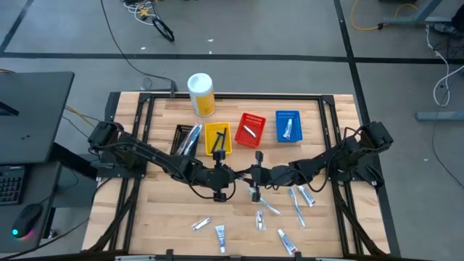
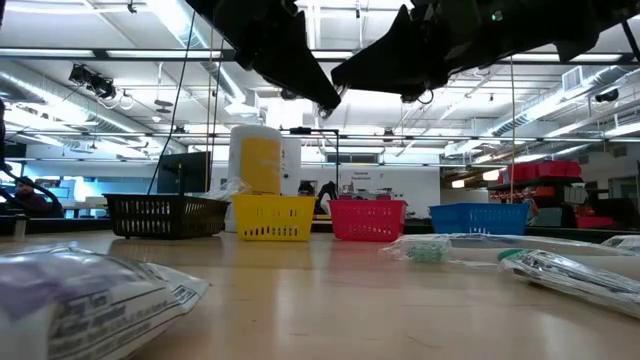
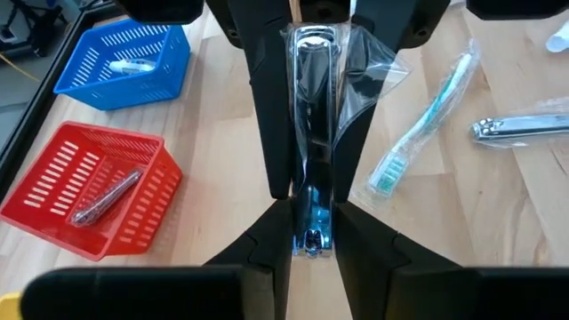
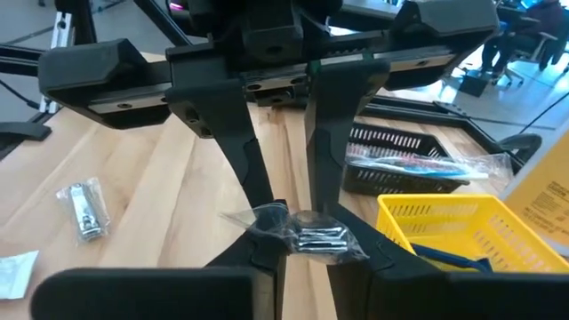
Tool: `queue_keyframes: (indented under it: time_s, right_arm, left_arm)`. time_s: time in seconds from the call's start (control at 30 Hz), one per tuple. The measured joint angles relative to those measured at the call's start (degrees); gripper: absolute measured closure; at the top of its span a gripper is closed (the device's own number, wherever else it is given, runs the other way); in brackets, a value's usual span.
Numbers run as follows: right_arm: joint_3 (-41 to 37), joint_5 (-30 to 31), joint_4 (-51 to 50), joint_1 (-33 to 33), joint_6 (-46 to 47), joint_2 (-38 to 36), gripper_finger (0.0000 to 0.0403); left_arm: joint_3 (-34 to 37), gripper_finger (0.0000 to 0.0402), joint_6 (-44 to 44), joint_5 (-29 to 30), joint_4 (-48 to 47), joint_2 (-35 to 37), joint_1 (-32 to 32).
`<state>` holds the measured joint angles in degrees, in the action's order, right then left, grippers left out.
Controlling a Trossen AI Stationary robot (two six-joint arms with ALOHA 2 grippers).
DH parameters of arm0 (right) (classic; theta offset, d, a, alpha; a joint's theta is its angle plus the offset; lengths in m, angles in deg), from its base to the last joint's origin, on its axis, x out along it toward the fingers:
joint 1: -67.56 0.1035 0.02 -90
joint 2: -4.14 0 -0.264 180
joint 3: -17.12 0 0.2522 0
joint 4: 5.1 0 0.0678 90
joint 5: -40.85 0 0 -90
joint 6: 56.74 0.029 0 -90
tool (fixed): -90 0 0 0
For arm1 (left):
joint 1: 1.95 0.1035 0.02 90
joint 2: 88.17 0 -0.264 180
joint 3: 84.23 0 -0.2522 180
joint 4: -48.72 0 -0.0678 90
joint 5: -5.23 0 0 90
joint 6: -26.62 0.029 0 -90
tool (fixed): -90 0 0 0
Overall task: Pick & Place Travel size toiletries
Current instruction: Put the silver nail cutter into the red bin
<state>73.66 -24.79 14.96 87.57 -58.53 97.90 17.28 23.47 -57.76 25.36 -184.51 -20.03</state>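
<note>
Above the wooden slatted table (image 1: 239, 210), your two dark arms meet mid-air for a handover. The left gripper (image 3: 311, 222) and right gripper (image 4: 298, 244) are both clamped on one shiny metal nail clipper in a clear wrapper (image 3: 313, 107), so neither drops it before the four small baskets (image 1: 250, 128).

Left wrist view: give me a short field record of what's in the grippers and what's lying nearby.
location: mid-table, both arms meeting in front of the baskets
left gripper: shut on the wrapped metal item
right gripper: at the same item's other end, grip not clear
item: shiny, in clear wrap, off the table
red basket: one wrapped metal piece inside
blue basket: one small tube inside
loose nearby: toothbrush, nail clipper
</note>
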Motion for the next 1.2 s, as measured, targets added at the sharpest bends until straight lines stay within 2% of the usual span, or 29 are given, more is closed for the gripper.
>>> queue_keyframes:
  time_s: [0.27, 0.47, 0.53, 0.63, 0.73, 0.8, 0.83, 0.9, 1.0, 1.07, 1.2]
  right_arm:
    - [0.04, 5.69, -5.33, 0.11, 0.36, 0.0, 0.0346]
    - [-0.02, 11.66, -21.95, 0.09, 7.5, 0.08, 0.0347]
    - [-0.05, 15.71, -28.22, 0.09, 10.49, 0.08, 0.0347]
    - [-0.07, 25.72, -31.1, -0.92, 11.86, -0.08, 0.0347]
    - [-0.04, 36.77, -26.15, -3.92, 10.61, -1.1, 0.0347]
    - [-0.04, 38.78, -21.68, -6.86, 7.37, -1.74, 0.0346]
    - [-0.04, 37.55, -19.66, -8.56, 5.32, -1.91, 0.0344]
    - [-0.04, 30.55, -14.93, -12.64, 2.16, -1.97, 0.034]
    - [-0.02, 13.72, -10.97, -19.72, 3.05, -1.63, 0.0337]
    - [0.0, 5.89, -10.98, -23.92, 6.04, -0.73, 0.0336]
    - [0.0, 3.47, -11.8, -29.74, 8.39, 1.7, 0.0335]
  left_arm:
    - [0.02, 0.0269, -2.2, 1.19, -0.17, 0.0, 1.13]
    - [0.0, 0.0231, -2.22, 6.02, 0.06, 0.04, 1.96]
    - [0.0, 0.0224, -2.22, 6.05, 0.17, 0.04, 2.23]
    - [0.0, 0.0221, -2.24, 6.01, 0.13, 0.04, 2.6]
    - [0.0, 0.0223, -2.22, 5.86, 0.09, 0.04, 3.08]
    - [0.0, 0.0225, -2.23, 5.86, 0.14, 0.04, 3.37]
    - [0.0, 0.0226, -2.34, 5.86, 0.11, 0.04, 3.46]
    - [0.0, 0.0227, -2.81, 5.82, 0.11, 0.04, 3.69]
    - [0.0, 0.0226, -4.47, 4.84, 0.09, 0.04, 4.06]
    - [0.0, 0.0225, -5.43, 4.21, 0.09, 0.04, 4.2]
    - [0.0, 0.0228, -5.65, 2.87, 0.07, 0.04, 4.2]
